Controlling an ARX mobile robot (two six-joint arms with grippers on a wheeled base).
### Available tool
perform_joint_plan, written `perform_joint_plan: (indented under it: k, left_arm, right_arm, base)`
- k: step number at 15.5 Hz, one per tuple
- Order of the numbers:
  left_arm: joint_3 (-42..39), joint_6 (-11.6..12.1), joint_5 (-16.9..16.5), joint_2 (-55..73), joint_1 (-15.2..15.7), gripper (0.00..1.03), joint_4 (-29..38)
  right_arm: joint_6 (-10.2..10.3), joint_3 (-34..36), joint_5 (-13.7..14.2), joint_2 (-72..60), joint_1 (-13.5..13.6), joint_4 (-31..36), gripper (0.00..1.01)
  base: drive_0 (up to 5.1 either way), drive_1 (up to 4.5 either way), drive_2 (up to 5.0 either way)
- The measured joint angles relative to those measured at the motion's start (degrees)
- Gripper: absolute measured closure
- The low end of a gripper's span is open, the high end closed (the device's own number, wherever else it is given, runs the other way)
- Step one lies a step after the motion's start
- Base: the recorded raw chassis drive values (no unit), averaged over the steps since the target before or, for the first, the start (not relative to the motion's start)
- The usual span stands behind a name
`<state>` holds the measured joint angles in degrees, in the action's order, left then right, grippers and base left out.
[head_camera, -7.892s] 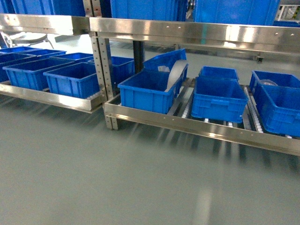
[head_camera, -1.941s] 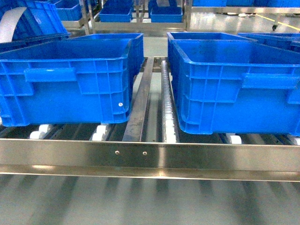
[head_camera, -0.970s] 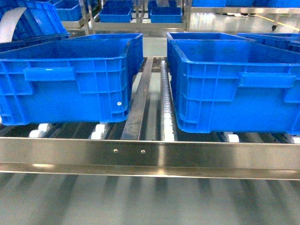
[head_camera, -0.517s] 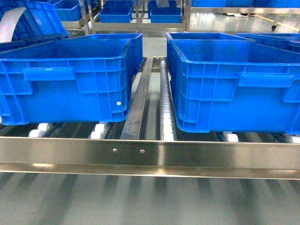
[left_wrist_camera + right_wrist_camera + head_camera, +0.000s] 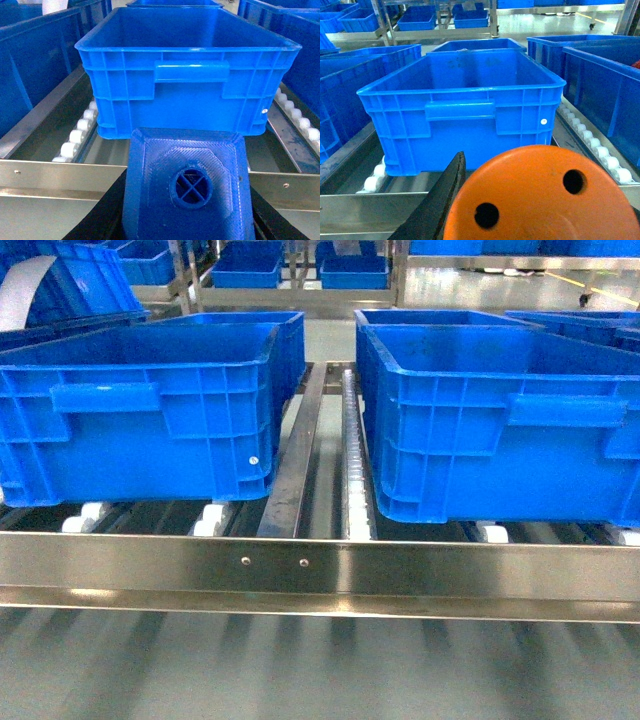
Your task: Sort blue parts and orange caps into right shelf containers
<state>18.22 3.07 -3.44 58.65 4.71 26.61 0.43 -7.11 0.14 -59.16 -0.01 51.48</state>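
In the left wrist view a blue part (image 5: 187, 190) with a round stud on top fills the bottom of the frame. My left gripper (image 5: 187, 222) is shut on it, with black fingers (image 5: 107, 212) on both sides. In the right wrist view an orange cap (image 5: 540, 195) with two holes in its flat top is held by my right gripper (image 5: 540, 222); one black finger (image 5: 437, 205) shows at its left. An open blue container (image 5: 125, 90) stands just ahead of the left gripper, another (image 5: 400, 120) ahead of the right. The head view shows both containers (image 5: 140, 410) (image 5: 500, 430), no grippers.
A steel front rail (image 5: 320, 565) runs across the shelf below the containers, which rest on white rollers (image 5: 355, 510). A steel divider (image 5: 295, 470) lies between the two. More blue crates (image 5: 245, 270) stand on racks behind, and another crate (image 5: 600, 85) at the far right.
Since the oldest frame the shelf has come much nearer and now fills the head view. Over the last second the view has hardly shifted.
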Motion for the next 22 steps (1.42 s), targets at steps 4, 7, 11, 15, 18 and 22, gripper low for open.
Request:
perform_joint_plan:
  k: [4, 7, 11, 15, 18, 22]
  left_arm:
    - [0.00, 0.00, 0.00, 0.00, 0.00, 0.59, 0.00]
    - [0.00, 0.00, 0.00, 0.00, 0.00, 0.59, 0.02]
    - [0.00, 0.00, 0.00, 0.00, 0.00, 0.59, 0.02]
    - [0.00, 0.00, 0.00, 0.00, 0.00, 0.59, 0.00]
    - [0.02, 0.00, 0.00, 0.00, 0.00, 0.59, 0.00]
    - [0.00, 0.00, -0.02, 0.00, 0.00, 0.59, 0.02]
  right_arm:
    - [-0.02, 0.00, 0.00, 0.00, 0.00, 0.00, 0.58]
    - [-0.02, 0.00, 0.00, 0.00, 0.00, 0.02, 0.58]
    - [-0.02, 0.00, 0.00, 0.00, 0.00, 0.02, 0.58]
    - [-0.02, 0.00, 0.00, 0.00, 0.00, 0.02, 0.58]
    - [-0.02, 0.00, 0.00, 0.00, 0.00, 0.02, 0.58]
    - [-6.36, -7.78, -9.18, -0.46, 0.92, -11.26, 0.58]
  base:
    - [0.0, 0.00, 0.0]
    - [0.0, 0.00, 0.0]
    - [0.0, 0.00, 0.0]
    - [0.0, 0.00, 0.0]
    - [0.0, 0.00, 0.0]
    - [0.0, 0.00, 0.0]
